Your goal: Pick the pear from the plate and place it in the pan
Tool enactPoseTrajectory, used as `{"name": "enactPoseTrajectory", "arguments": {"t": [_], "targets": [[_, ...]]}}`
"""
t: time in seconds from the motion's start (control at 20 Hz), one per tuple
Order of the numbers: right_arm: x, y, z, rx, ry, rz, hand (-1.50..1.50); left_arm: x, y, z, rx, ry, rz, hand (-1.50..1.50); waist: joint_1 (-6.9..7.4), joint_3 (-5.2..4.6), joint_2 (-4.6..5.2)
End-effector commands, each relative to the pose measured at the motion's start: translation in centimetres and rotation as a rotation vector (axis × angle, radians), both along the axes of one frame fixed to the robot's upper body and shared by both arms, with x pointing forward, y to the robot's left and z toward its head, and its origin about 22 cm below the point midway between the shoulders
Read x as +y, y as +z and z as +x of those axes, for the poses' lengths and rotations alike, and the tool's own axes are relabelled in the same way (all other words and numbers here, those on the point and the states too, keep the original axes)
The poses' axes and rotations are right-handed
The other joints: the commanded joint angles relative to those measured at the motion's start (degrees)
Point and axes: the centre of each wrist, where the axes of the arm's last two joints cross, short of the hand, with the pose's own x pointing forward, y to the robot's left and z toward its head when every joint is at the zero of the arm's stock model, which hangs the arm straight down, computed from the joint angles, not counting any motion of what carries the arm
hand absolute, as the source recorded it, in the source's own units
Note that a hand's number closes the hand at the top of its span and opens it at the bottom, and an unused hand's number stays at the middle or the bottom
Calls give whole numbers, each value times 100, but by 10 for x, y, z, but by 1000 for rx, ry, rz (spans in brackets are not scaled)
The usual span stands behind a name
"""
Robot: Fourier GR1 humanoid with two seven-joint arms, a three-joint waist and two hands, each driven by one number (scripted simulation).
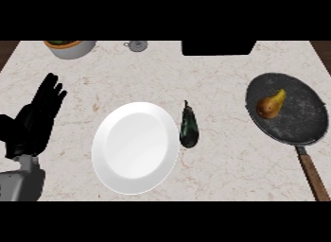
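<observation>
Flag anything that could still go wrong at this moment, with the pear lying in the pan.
1. The brown-yellow pear lies near the rim of the dark round pan; a knock on its wooden handle might roll it out.
2. The raised, open left hand hangs beside the white round plate and could clip it when lowering.

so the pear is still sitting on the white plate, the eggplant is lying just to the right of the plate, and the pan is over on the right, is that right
Not quite. The head view shows the pear lying in the pan, not on the white plate, which holds nothing. The rest stands: the eggplant lies just right of the plate, and the pan is over on the right.
</observation>
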Motion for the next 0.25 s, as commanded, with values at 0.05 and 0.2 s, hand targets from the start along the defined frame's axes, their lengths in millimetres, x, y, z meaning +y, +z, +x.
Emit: {"name": "enactPoseTrajectory", "arguments": {"t": [0.05, 0.2], "targets": [[-10, 16, -37, -18, -4, -22, -150, -11, -9, 1, 9, 0, 13, 0, 11, -4, 2], [-5, -8, -61, 10, -2, -18, -150, -15, -11, -6, 1, -7, 18, 0, 37, 0, 8]]}}
